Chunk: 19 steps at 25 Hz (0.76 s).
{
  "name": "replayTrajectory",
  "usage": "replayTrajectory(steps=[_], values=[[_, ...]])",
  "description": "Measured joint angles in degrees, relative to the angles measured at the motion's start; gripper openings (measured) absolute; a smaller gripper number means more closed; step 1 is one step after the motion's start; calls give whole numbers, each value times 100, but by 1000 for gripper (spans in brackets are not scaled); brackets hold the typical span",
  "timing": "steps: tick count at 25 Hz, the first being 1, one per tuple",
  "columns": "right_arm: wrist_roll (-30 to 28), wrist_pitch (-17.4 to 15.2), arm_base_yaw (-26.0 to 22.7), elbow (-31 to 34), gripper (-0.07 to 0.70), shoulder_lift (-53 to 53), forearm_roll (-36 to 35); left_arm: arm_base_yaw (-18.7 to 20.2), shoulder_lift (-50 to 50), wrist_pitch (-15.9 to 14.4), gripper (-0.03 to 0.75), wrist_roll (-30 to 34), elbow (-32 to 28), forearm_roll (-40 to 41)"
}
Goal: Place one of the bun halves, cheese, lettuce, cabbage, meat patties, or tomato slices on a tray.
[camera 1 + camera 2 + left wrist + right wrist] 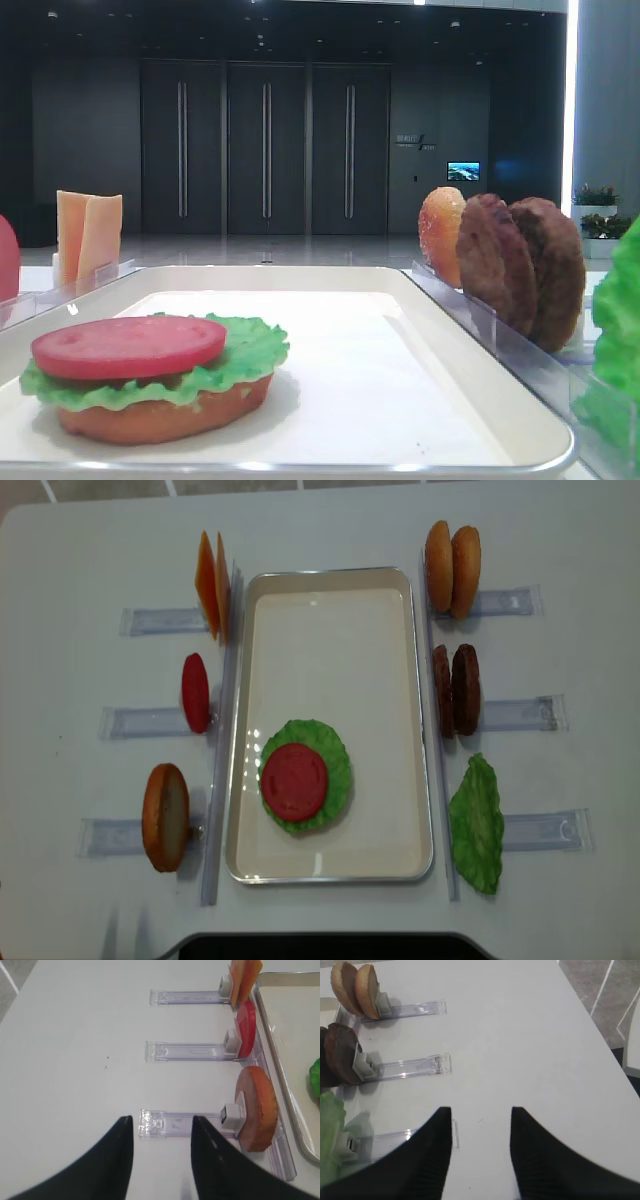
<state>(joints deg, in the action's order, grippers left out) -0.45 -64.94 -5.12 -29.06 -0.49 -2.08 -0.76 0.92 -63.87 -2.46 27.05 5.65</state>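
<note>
- left end effector (159, 1160): fingers apart, nothing between them, hovering over the white surface (75, 1050) beside the nearest clear rack
- right end effector (481, 1155): fingers apart, gripping nothing, over bare surface beside the lettuce rack
- tray (390, 610): centre of surface, holds one stack – bun half (150, 418) at the bottom, lettuce (338, 770) on it, tomato slice (295, 780) on top; stack sits in the tray's near-left part
- left racks, on edge: 2 cheese slices (210, 585), 1 tomato slice (195, 692), 1 bun half (165, 817)
- right racks: 2 bun halves (452, 568), 2 meat patties (456, 690), 1 lettuce leaf (477, 825)
- totals: 4 bun halves, 2 tomato, 2 lettuce, 2 patties, 2 cheese; 6 clear racks (185, 1052)
- writing: small wall sign in the background, too small to read; no labels on the food or tray
</note>
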Motion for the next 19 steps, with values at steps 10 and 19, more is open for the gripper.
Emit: replayTrajectory(steps=[10,19], values=[[0,0,0,0,274,0,0,0,0,1,286,5,0,0],[0,0,0,0,274,0,0,0,0,6,228,5,0,0]])
